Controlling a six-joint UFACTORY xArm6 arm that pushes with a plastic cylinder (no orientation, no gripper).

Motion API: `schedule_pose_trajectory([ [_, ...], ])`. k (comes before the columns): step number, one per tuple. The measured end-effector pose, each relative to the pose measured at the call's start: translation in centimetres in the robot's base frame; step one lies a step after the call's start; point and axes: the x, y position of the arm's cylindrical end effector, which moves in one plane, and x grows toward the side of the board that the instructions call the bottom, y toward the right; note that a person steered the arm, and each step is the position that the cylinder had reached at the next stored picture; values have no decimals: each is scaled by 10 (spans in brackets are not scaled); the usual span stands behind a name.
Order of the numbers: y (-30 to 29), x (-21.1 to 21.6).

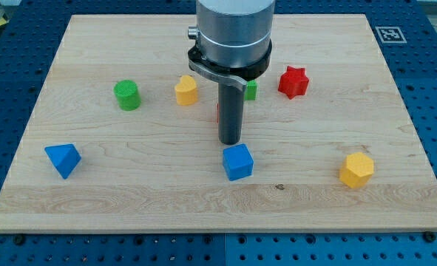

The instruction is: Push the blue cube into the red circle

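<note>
The blue cube [238,162] lies on the wooden board a little below the middle. My tip [230,142] stands just above it toward the view's top, very close to the cube's upper edge; I cannot tell if it touches. A sliver of red [218,111] shows at the left side of the rod, mostly hidden behind it; its shape cannot be made out. A red star-shaped block [293,81] lies to the upper right of the rod.
A green cylinder [127,94] and a yellow block [186,90] lie left of the rod. A green block [252,89] peeks out right of it. A blue triangular block [63,159] is at the left, a yellow hexagonal block [356,170] at the lower right.
</note>
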Motion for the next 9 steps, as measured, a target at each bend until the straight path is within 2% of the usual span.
schedule_pose_trajectory([
  [3,96,41],
  [4,96,74],
  [5,62,94],
  [7,18,74],
  [9,4,64],
])
